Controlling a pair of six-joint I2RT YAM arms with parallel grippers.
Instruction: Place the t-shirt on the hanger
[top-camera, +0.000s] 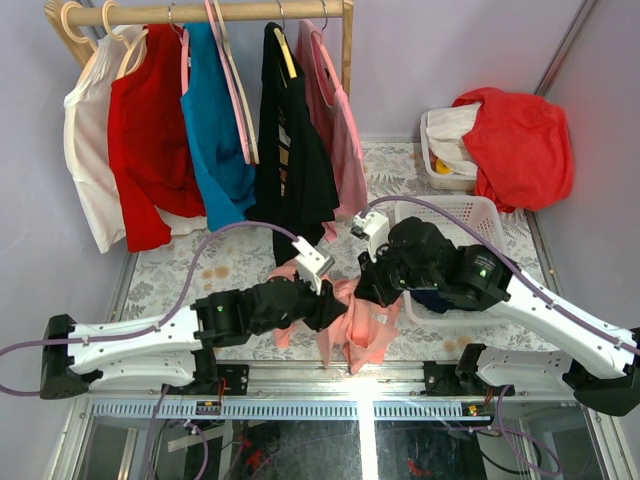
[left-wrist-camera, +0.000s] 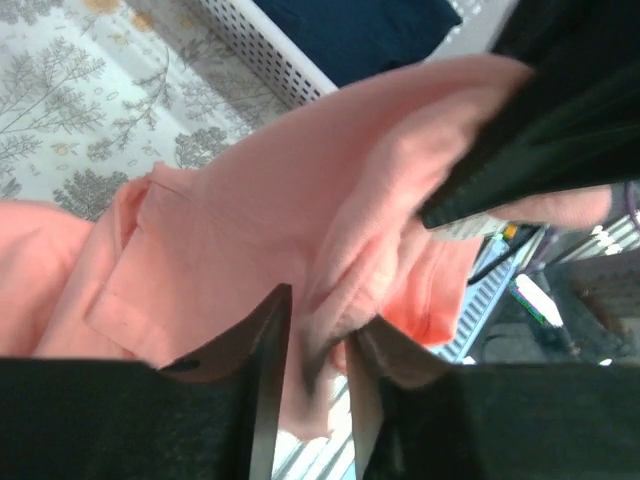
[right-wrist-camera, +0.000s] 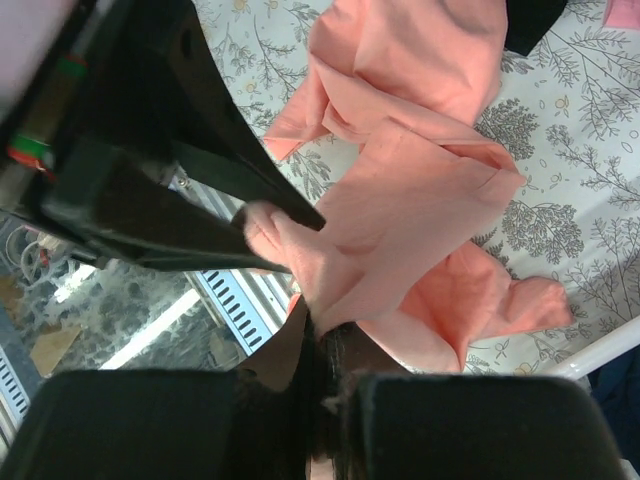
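T-shirt (top-camera: 358, 325) sits bunched at lower centre of the top view, over the counter's (top-camera: 170, 270) near edge, between the two arms. The right gripper (right-wrist-camera: 322, 335) is clenched on a fold of it. The left gripper (left-wrist-camera: 320, 318) has its jaws parted around another fold; whether it pinches the cloth I cannot tell. Part of the cloth lies crumpled on the counter, near a white basket (top-camera: 470, 210).

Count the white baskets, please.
2. The far basket sits at the back right, draped with red cloth; the near basket lies under the right arm. Others may be hidden.
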